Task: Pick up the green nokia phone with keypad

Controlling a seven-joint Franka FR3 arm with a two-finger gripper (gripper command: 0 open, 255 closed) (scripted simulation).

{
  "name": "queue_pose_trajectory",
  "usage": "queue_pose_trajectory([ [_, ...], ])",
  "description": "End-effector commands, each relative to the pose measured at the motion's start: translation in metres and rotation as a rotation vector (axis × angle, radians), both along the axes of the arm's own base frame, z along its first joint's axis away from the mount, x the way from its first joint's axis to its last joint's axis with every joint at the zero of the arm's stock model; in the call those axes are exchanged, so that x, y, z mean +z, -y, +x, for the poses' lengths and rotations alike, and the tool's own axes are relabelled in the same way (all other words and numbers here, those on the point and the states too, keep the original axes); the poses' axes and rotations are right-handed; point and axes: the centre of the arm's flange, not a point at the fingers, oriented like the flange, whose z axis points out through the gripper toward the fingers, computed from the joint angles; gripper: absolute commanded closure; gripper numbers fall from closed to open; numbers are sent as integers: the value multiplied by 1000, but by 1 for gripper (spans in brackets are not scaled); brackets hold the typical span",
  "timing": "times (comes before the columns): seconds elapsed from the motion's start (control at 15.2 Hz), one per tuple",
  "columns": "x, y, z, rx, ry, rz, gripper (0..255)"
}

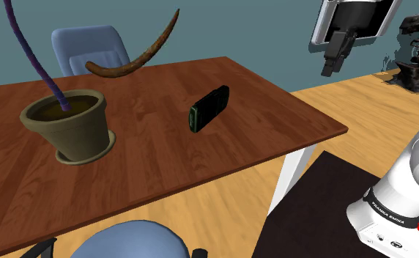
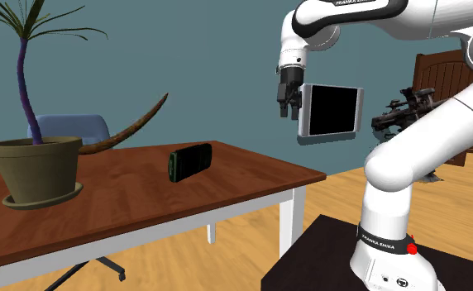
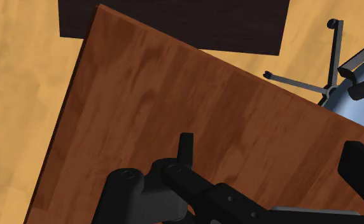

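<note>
The phone is dark green and black and stands on its long edge near the middle of the brown wooden table. My black gripper hangs high in the air, open and holding nothing. It is above the table end nearest the stand and well away from the phone. In the wrist view the fingers stand apart over bare tabletop near a corner.
A potted plant with a purple stem stands on the table to the left of the phone, with a long brown curved horn-like object behind the plant. Blue chairs sit behind and in front of the table. The dark stand is beside the table.
</note>
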Motion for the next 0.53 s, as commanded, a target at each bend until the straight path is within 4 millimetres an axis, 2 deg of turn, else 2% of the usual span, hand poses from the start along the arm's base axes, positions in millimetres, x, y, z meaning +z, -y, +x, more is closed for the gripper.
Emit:
queue_pose_trajectory([
  [0.0,0,0,0,0,0,0,0],
  [0.46,-24,-77,35,-329,2,0,0],
])
